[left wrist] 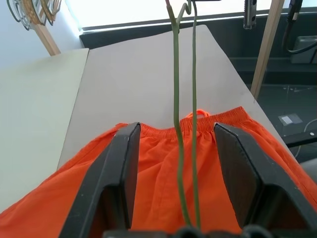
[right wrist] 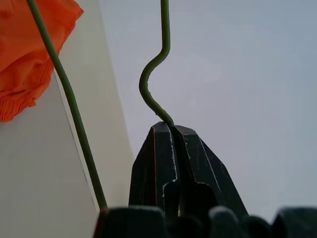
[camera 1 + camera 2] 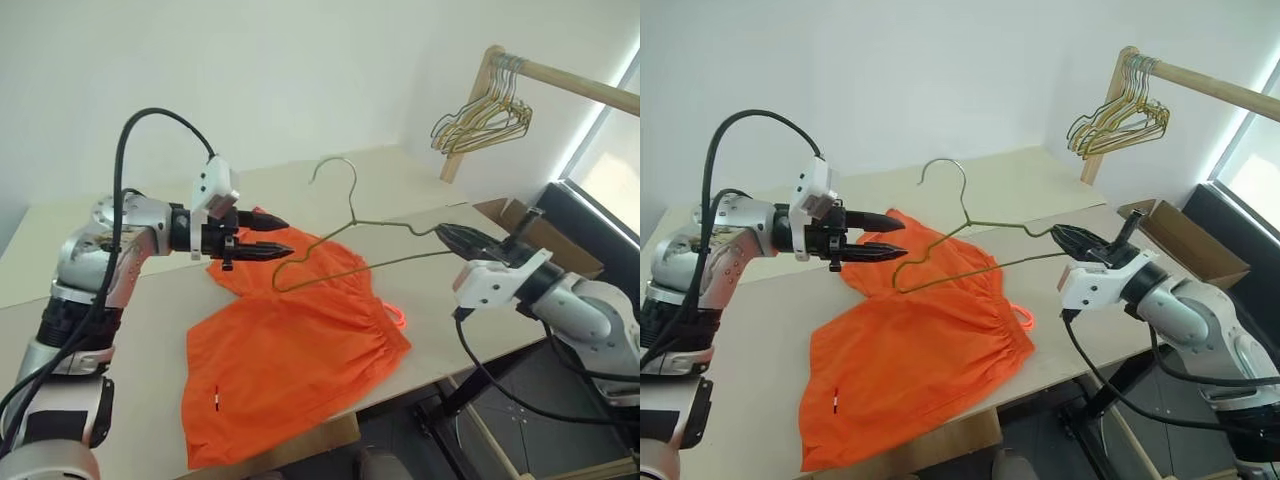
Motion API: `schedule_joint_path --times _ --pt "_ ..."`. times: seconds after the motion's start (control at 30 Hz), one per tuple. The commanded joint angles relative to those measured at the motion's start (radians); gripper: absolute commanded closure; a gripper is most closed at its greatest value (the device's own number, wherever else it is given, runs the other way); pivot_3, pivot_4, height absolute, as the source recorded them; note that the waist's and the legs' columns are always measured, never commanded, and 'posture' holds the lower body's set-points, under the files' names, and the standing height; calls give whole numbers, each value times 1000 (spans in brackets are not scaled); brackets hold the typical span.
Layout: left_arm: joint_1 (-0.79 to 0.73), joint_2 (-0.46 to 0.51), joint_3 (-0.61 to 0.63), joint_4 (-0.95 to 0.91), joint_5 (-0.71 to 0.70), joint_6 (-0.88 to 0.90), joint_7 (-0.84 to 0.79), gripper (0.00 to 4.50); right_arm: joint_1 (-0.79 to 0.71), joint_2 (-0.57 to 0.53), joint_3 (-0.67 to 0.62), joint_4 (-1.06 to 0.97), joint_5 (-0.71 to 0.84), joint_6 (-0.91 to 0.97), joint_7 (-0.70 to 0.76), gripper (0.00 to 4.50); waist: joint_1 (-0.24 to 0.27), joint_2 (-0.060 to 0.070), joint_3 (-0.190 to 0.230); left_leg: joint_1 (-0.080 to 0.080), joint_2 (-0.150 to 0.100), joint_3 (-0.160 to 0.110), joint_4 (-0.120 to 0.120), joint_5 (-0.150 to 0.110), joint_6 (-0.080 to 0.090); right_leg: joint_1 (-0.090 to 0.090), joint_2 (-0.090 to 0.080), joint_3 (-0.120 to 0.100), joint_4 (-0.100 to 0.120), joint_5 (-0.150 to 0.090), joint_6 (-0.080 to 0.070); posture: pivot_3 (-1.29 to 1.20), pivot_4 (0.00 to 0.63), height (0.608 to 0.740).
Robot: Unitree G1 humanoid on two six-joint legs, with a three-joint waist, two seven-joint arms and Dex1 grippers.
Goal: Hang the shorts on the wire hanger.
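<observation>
Right hand (image 3: 446,232) clamped shut on one end corner of the wire hanger (image 3: 352,225), held up above the tabletop (image 3: 150,330), hook upward. Left hand (image 3: 282,236) partly open, fingers (image 1: 119,178) straddling the hanger's opposite end, wire running between them; contact not discernible. The shorts (image 3: 290,355) lying spread flat on the tabletop under the hanger, waistband toward the right arm. Bunch of pale hangers (image 3: 485,118) on wooden rail (image 3: 570,85) well apart, far right.

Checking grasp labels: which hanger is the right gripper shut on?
The single dark olive wire hanger, held up over the orange shorts by the right gripper at one corner. The pale gold and grey hangers hang bunched on the wooden rail.
</observation>
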Motion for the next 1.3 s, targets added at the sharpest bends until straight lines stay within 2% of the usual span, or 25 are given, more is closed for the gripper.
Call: schedule_joint_path --times 0.03,0.53,0.77,0.9,1.0,1.03,1.13,1.3 --pt "-34 21 -20 1 11 7 -61 1979 -57 21 -22 -4 -22 -18 -13 4492 0 0 0 0 0 0 0 0 0 0 0 0 0 0 0 -136 0 740" --pt "0 -4 -108 63 159 -67 -78 1979 -129 81 -32 -11 -42 -6 14 4492 0 0 0 0 0 0 0 0 0 0 0 0 0 0 0 -143 0 740" --pt "-25 -49 -41 100 106 -66 -77 1979 -126 96 -40 -14 -60 1 17 4492 0 0 0 0 0 0 1 0 0 0 0 0 1 0 0 -150 0 740" --pt "-32 -31 13 78 4 -1 -158 1124 -115 106 -41 -21 -65 2 15 4500 -8 0 0 -1 0 0 1 0 1 -1 0 0 1 0 0 -153 0 740" --pt "-31 -60 57 78 0 1 -74 200 -106 114 -43 -25 -66 4 17 4500 -18 0 0 -1 0 -1 1 0 1 -1 0 0 1 0 0 -146 0 740" --pt "-31 -67 70 85 0 -4 -53 22 -103 116 -44 -25 -66 4 17 4500 -18 0 0 0 0 -1 1 0 1 0 -1 0 1 0 0 -146 0 740" --pt "-17 -95 100 91 38 -41 46 22 -93 118 -48 -27 -61 2 21 4500 -19 0 0 0 0 -1 1 0 0 0 -1 0 1 0 0 -137 0 740" --pt "7 -118 101 97 68 -69 119 22 -94 122 -41 -25 -59 -1 24 4500 -21 0 0 0 0 -2 1 0 0 -1 -1 0 1 0 0 -135 0 740"
